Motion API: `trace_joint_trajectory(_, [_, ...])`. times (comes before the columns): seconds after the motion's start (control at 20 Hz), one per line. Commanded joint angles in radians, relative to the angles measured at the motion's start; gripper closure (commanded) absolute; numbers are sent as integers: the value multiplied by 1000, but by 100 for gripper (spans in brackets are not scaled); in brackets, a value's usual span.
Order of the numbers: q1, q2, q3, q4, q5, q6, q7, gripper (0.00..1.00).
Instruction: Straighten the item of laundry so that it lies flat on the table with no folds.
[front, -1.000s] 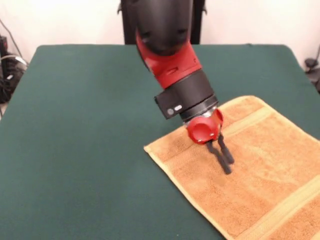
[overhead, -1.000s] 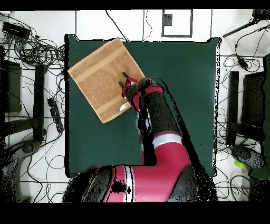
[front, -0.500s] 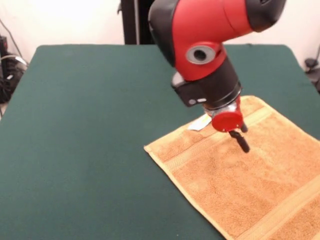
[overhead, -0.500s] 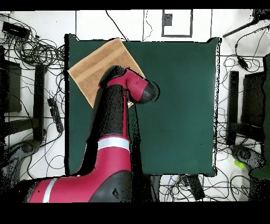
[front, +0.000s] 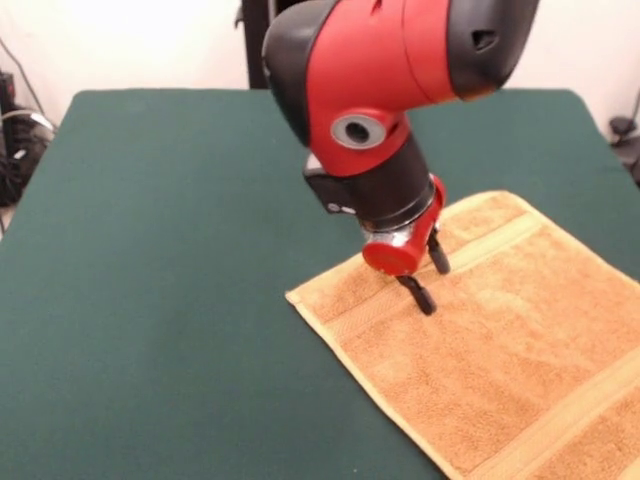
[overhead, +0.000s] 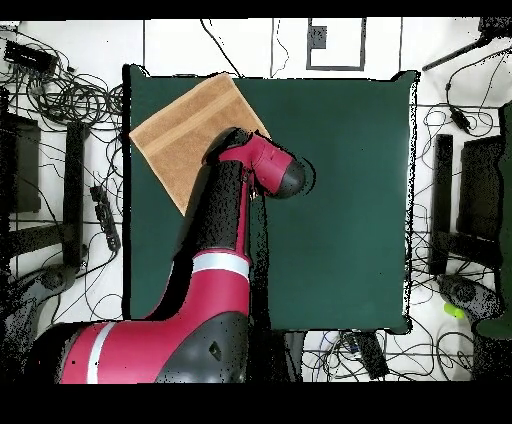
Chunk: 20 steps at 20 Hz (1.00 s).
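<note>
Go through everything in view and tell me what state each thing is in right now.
Towel: spread flat on the table, no folds visible; part runs past the front view's edge.
Claw: open, empty, over the towel near its woven band.
Table: covered in dark green cloth, towel at one corner.
Arm: reaching over the towel.

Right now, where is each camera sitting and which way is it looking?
Front view: sits across the table facing the robot; shows the towel, with the arm coming down from above and the gripper over the towel, jaws apart.
Overhead view: sits above, looking straight down; shows the whole table, with the arm reaching up from the picture's bottom, covering part of the towel.
Both share towel, table and arm.
</note>
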Motion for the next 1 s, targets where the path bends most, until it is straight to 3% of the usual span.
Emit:
trace_joint_trajectory(0.05, [30,114,-47,-6,-23,-27,255,0])
trace_joint_trajectory(0.15, [53,152,-91,-13,-38,-21,302,0])
trace_joint_trajectory(0.3, [44,162,-105,20,45,19,352,0])
trace_joint_trajectory(0.4, [-11,167,-61,33,109,44,267,0])
trace_joint_trajectory(0.65, [-77,195,-66,32,109,2,102,0])
trace_joint_trajectory(1.0, [-138,239,-143,-21,-16,-131,-44,0])
